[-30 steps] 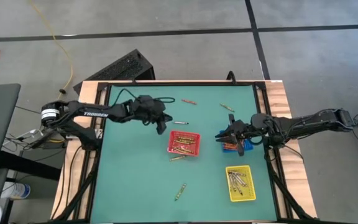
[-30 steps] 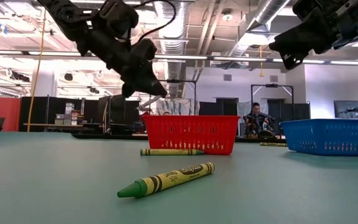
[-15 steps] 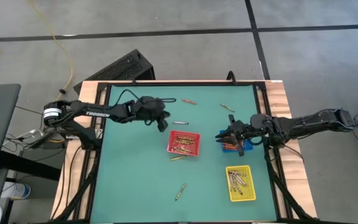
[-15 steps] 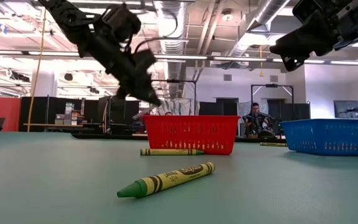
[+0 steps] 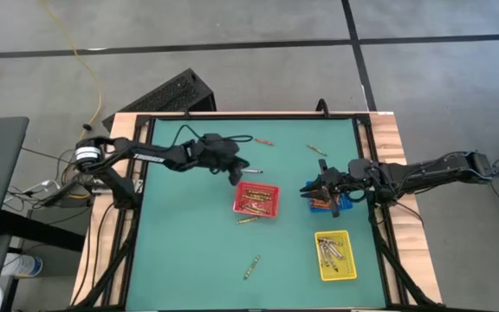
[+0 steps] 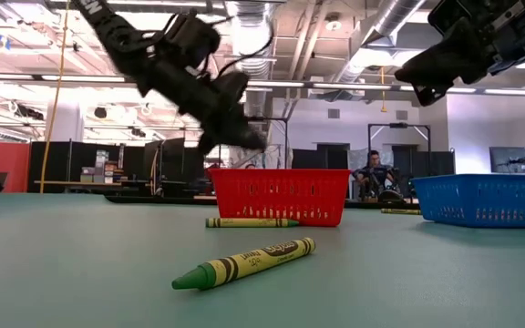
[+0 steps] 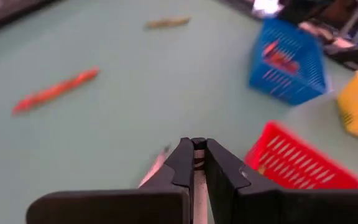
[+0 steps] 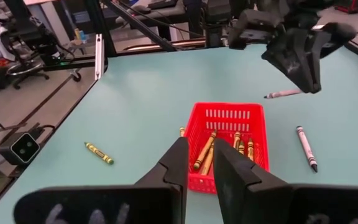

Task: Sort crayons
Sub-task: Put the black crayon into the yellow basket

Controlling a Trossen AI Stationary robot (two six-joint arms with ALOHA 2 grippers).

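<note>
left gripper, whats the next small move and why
Probably ease the left gripper right and down toward the yellow tray. The gripper hangs above the table beside the red tray, with a grey crayon in its shut jaws. The right gripper waits by the blue tray.

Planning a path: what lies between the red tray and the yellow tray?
In the high view, only bare green mat lies between the red tray and the yellow tray.

Open table (image 5: 189,234) lies left of the red tray (image 5: 257,198); the left claw (image 5: 240,172) hangs by that tray's far corner
</note>
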